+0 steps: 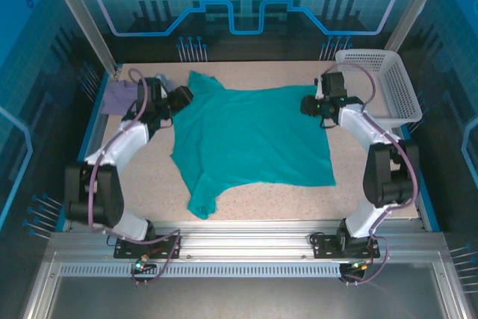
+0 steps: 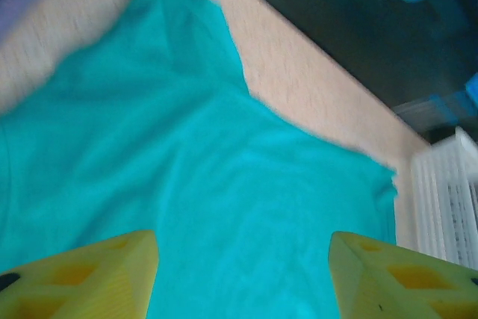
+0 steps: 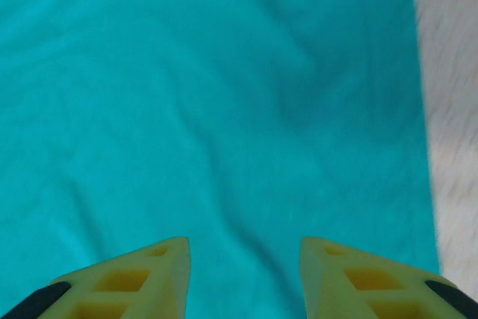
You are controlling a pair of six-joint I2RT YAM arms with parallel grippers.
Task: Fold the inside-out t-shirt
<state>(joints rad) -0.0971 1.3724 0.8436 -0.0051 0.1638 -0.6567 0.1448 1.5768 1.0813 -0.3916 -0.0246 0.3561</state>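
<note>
1. Markings: the backdrop panel (image 1: 246, 5) carries a blue gear emblem and circuit-style line art. Anything finer is too small to read.
2. Inside-out t-shirt (image 1: 254, 140): plain teal-green cloth spread mostly flat in the middle of the desk (image 1: 299, 199), which has a speckled beige top.
3. Shirt outline, top view: a long, fairly straight edge on the right side. Two tapering flaps on the left, one reaching toward the far edge and one trailing toward the near edge.
4. Surface: soft shallow wrinkles and one even colour. The wrist views are blurred, so weave and seams cannot be made out.
5. Left end effector (image 1: 183, 96): at the shirt's far-left edge, beside the far flap. In its wrist view the yellow fingers (image 2: 112, 274) are spread wide over teal cloth with nothing between them. Whether they touch the cloth I cannot tell.
6. Right end effector (image 1: 308, 104): at the shirt's far-right corner. In its wrist view the yellow fingers (image 3: 134, 282) stand apart, with a gap above the cloth and nothing pinched. The shirt's right edge and bare desk run along that view's right side.
7. Lavender shirt (image 1: 118, 97): small and folded at the far-left corner of the desk, just left of the left arm and apart from the teal one.
8. White mesh basket (image 1: 388, 80): at the far-right corner, beyond the right arm.
</note>
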